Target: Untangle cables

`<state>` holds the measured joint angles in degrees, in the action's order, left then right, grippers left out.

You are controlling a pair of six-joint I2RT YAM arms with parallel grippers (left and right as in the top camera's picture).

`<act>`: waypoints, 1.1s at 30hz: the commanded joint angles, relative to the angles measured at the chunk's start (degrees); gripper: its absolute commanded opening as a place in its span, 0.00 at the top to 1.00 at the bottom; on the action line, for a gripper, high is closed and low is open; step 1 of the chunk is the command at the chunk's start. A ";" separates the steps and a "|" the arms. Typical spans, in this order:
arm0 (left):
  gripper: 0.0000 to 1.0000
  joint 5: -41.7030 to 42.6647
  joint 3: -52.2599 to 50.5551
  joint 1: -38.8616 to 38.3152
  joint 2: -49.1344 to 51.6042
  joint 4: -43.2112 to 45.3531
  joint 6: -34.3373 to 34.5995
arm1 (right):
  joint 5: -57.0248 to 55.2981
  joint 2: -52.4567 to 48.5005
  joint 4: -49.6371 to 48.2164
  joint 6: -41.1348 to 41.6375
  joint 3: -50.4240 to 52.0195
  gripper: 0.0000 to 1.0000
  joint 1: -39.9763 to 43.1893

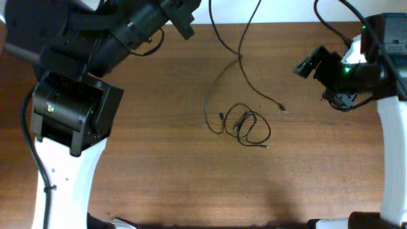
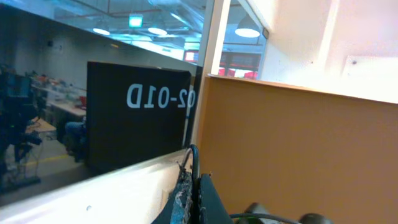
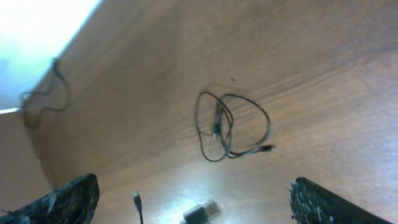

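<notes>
Thin black cables lie in a small looped tangle (image 1: 245,126) mid-table, also in the right wrist view (image 3: 230,127). One long black cable (image 1: 245,70) rises from a tip on the table (image 1: 282,108) toward the top edge. My left gripper (image 1: 184,19) is raised high at the back left. In its wrist view its fingers (image 2: 196,199) are shut on a thin black cord. My right gripper (image 1: 305,67) is open and empty (image 3: 196,208), hovering right of the tangle. A silvery plug (image 3: 200,213) and a small tip (image 3: 135,198) show between its fingers.
The brown wooden table (image 1: 159,178) ends at a white wall along the back. The bulky left arm body (image 1: 70,108) overhangs the table's left side. The right arm base (image 1: 394,146) stands at the right edge. An orange partition (image 2: 298,149) fills much of the right half of the left wrist view.
</notes>
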<state>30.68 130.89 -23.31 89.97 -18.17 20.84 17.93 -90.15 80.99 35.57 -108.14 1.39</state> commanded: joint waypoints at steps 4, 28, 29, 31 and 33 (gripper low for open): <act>1.00 -0.90 0.83 0.48 1.49 -3.78 -4.26 | -2.10 -1.16 0.33 -1.33 -0.72 0.01 -0.26; 1.00 -0.39 0.83 18.38 22.62 -0.57 -7.67 | -2.12 -1.16 0.61 -2.36 -0.72 0.01 -0.26; 1.00 0.96 0.83 18.23 22.99 -0.50 -7.67 | -2.12 -1.20 0.55 -2.36 -0.72 0.01 -0.26; 1.00 2.40 0.83 18.12 23.28 -0.94 -7.67 | -2.12 -1.20 0.44 -2.36 -0.72 0.02 -0.26; 1.00 2.40 0.83 18.53 23.30 -2.36 -7.69 | -2.12 -1.20 0.44 -2.36 -0.72 0.02 -0.26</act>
<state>30.28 130.98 -5.02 113.16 -19.57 14.28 16.71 -91.31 81.58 33.85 -108.14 1.39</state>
